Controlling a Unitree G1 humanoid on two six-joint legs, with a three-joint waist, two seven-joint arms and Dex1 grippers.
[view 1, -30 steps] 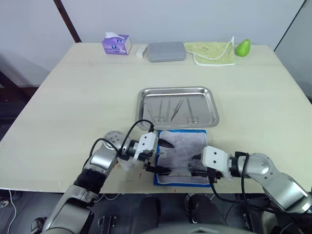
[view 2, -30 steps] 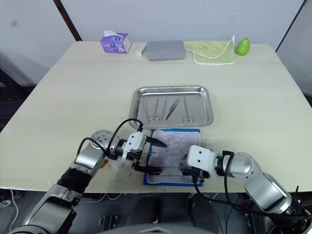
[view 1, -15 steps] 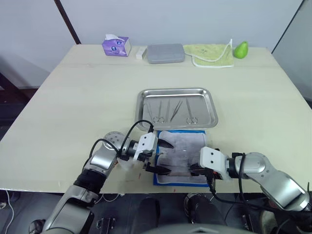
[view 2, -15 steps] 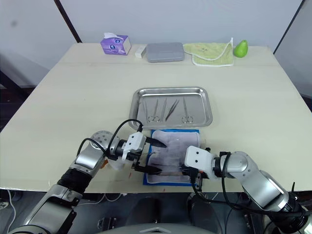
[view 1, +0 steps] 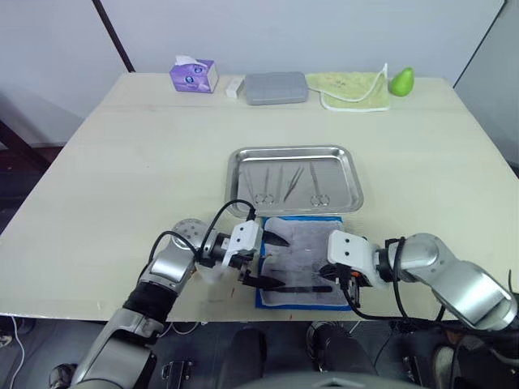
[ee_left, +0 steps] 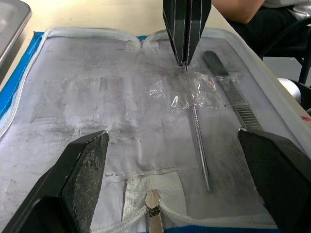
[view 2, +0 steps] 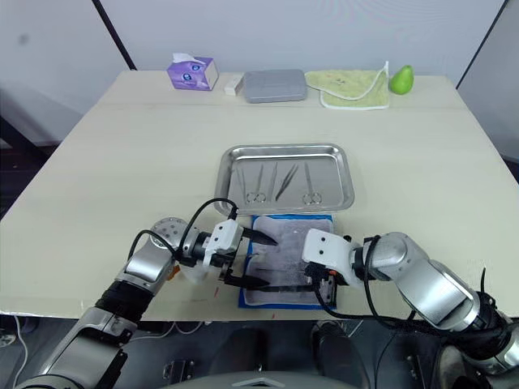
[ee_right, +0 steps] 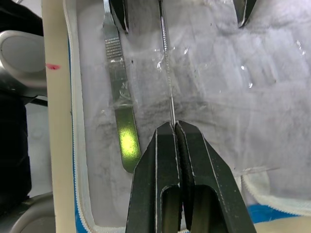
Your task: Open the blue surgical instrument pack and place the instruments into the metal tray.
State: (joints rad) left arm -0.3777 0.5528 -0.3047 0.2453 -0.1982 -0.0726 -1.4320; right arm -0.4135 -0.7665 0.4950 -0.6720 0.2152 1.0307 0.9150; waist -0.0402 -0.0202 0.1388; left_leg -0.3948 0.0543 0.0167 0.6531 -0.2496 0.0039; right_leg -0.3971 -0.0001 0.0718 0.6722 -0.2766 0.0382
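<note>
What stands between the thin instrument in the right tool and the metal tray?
A clear plastic strap over it does. The right tool is shut on the thin probe, which lies on the open pack. The metal tray sits just beyond the pack's far edge. The left tool is open, straddling the probe's other end.

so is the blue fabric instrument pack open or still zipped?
Open: blue fabric instrument pack lies spread flat, grey-white lining up, two slender metal instruments still on it.
</note>
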